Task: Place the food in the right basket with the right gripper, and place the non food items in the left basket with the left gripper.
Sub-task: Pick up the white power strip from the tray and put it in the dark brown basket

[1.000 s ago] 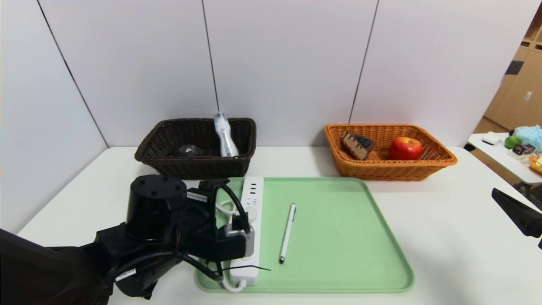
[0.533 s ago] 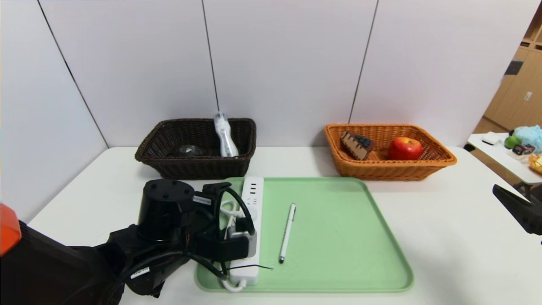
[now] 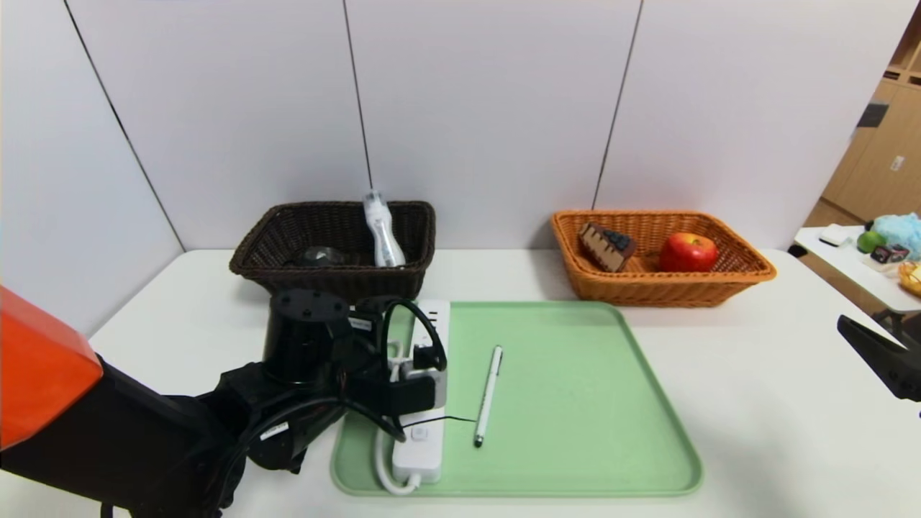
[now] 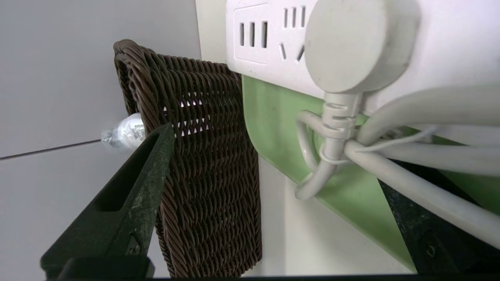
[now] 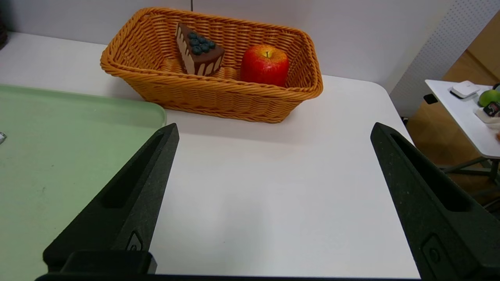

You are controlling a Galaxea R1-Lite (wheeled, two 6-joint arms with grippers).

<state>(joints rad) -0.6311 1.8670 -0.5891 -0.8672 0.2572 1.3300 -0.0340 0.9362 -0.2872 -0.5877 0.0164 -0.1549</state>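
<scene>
A white power strip [image 3: 424, 403] with its coiled cable and a white pen [image 3: 488, 396] lie on the green tray [image 3: 575, 432]. My left gripper [image 3: 385, 316] is open and low at the tray's far left edge. In the left wrist view [image 4: 273, 156] one finger is next to the brown left basket [image 4: 203, 175], and the other lies under the strip's cables [image 4: 410, 156]. The brown basket [image 3: 252, 252] holds a spray bottle [image 3: 381, 234] and a dark round item [image 3: 321, 255]. The orange right basket [image 3: 647, 288] holds a cake slice [image 3: 606, 246] and an apple [image 3: 688, 252]. My right gripper [image 5: 273, 128] is open and empty.
My right gripper [image 3: 881, 360] stays parked over the white table at the right edge, right of the tray. A side table [image 3: 849, 266] with small items stands beyond the right edge. White wall panels rise behind the baskets.
My left arm has moved forward along the power strip toward the brown basket. The right arm has barely moved.
</scene>
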